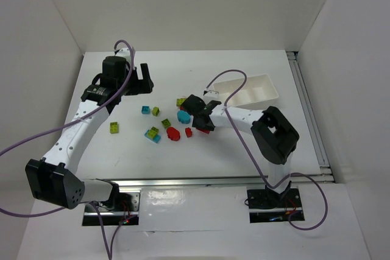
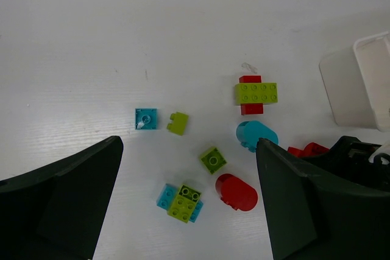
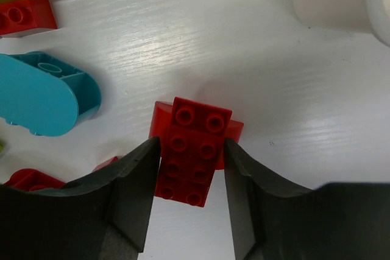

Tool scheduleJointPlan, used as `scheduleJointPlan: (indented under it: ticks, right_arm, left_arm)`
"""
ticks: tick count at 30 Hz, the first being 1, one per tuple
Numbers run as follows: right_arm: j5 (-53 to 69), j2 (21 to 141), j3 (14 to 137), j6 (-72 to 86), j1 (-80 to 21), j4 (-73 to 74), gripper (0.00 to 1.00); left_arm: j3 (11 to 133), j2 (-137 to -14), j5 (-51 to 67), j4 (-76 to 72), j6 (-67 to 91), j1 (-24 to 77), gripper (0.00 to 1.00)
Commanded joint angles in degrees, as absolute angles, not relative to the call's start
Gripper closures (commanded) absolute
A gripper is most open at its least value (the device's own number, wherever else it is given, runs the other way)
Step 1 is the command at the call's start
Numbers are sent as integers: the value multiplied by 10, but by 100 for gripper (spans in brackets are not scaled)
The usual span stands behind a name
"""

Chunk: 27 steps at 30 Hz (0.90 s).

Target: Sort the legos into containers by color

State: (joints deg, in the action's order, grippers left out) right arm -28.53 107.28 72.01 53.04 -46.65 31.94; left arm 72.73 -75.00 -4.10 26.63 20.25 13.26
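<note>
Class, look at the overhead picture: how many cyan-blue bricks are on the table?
3. A square cyan brick at left, a rounded cyan brick beside the right gripper, and a cyan base brick under a yellow-green brick nearer the arms. The gripper may hide more.

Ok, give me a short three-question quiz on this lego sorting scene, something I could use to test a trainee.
1. True or false: the shallow white rectangular plastic tray is empty.
2. The long studded plastic brick between the fingers of the right gripper is: A cyan, B red, C yellow-green.
3. Fill in: the left gripper has its jaws ____.
Key: 1 true; 2 B; 3 open.
</note>
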Motion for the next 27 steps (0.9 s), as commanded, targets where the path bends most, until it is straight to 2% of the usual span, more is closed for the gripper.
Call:
scheduleJointPlan:
  ticks: [1,7,11,14,16,17,19,21,22,27]
  right_arm:
    - [-287,1083,743,529,-457,305,48]
    - [-287,1076,748,517,-457,305,73]
    - [-255,1035,748,479,-452,296,82]
    - [-198,971,718,410,-447,231,82]
    - [-101,895,679,371,-423,167,82]
    - [-69,850,668,358,-408,156,82]
    - [57,812,651,341,-352,128,82]
    - [129,774,643,331,-314,127,82]
    - [207,766,643,330,-277,120,82]
    - [392,759,659,343,-201,134,80]
  left_arm:
    - [721,-750,-31,256,214,130,0]
    - [726,-750,-26,256,214,130,0]
    - [726,-755,-20,256,219,130,1]
    - [736,-766,39,262,232,130,1]
    - [743,-772,95,268,232,130,1]
    - [751,-778,166,268,212,130,2]
    - [751,-786,236,261,190,130,4]
    - [726,-773,316,237,167,130,5]
    - [715,-764,347,220,157,130,5]
    - [665,-727,488,126,112,141,5]
